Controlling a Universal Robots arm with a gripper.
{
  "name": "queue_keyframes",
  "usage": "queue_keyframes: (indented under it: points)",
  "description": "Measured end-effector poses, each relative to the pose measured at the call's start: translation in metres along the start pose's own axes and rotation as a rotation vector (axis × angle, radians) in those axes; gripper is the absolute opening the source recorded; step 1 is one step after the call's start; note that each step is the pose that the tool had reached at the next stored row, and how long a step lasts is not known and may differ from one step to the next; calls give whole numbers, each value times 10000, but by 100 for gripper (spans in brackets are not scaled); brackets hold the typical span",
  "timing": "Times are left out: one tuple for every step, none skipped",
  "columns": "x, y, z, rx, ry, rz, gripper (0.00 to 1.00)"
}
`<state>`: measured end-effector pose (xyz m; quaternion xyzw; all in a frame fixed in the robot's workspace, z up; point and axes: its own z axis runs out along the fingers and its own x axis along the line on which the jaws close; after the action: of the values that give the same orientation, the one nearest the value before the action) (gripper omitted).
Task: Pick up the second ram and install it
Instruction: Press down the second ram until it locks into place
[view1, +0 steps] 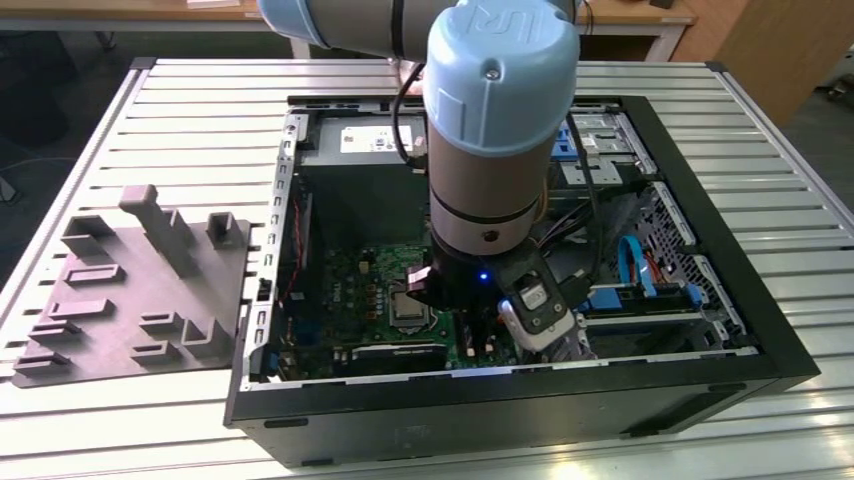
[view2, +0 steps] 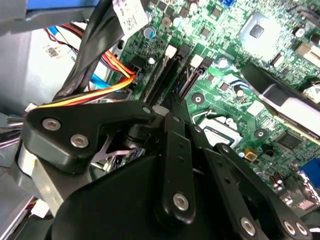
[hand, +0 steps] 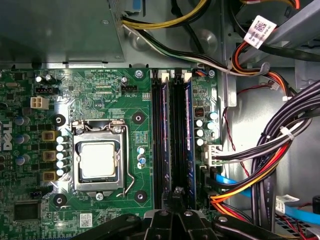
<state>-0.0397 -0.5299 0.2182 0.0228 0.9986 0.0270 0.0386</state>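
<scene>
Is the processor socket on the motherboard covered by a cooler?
No. In the first wrist view the socket lies bare, its pale metal chip open to sight under the retention frame.

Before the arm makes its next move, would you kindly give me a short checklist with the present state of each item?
1. End effector over the RAM slots: ok.
2. Second ram fully seated: cannot tell; a dark-blue stick stands in a slot.
3. Cable bundle off the slots: ok, it lies to one side.
4. Processor apart from the end effector: ok.
5. Grey tray out of the way: ok, on the table outside the case, at the exterior view's left.
</scene>
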Motion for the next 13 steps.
queue_keyframes:
  points:
    - [1,-1,4,0,0,0,10]
    - [1,-2,9,2,0,0,10]
    - [1,-2,11,2,0,1,10]
    - [2,-2,11,3,1,0,10]
    - [1,-2,11,2,1,0,10]
    - [1,-1,12,1,1,0,10]
    - [1,-1,13,0,0,0,10]
    - [2,-2,14,0,0,0,10]
    - [1,-1,14,0,0,0,10]
    - [1,-1,10,-2,0,1,10]
    - [0,1,-1,-17,-4,2,10]
    - [-2,3,-26,-22,-5,2,10]
    - [-4,4,-62,-10,-2,1,10]
